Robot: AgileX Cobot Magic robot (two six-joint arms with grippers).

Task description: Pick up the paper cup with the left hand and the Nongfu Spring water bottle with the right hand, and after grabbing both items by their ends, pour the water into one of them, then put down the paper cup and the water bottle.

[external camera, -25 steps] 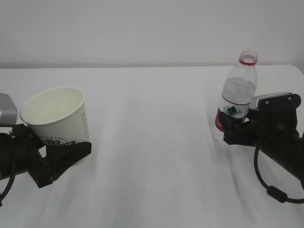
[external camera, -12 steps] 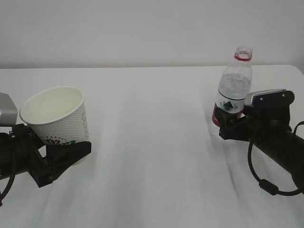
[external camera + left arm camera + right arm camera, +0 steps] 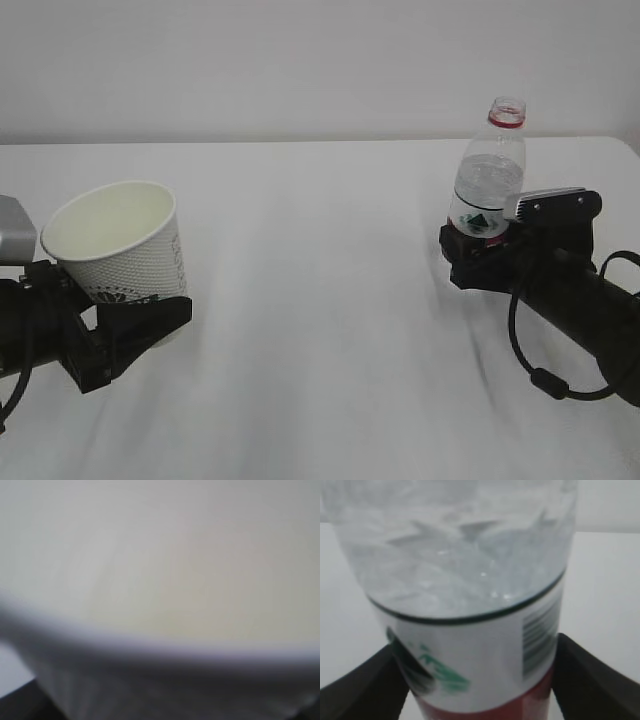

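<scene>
Right end effector (image 3: 478,252) – around bottle (image 3: 486,185) base

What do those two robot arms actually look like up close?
Both are matt black and blocky. The left gripper ends in angular, wedge-shaped fingers, with a silver-grey box beside its wrist. The right gripper carries a similar silver-grey rectangular box on top, and a thick black cable with a bulge loops beneath its arm.
</scene>
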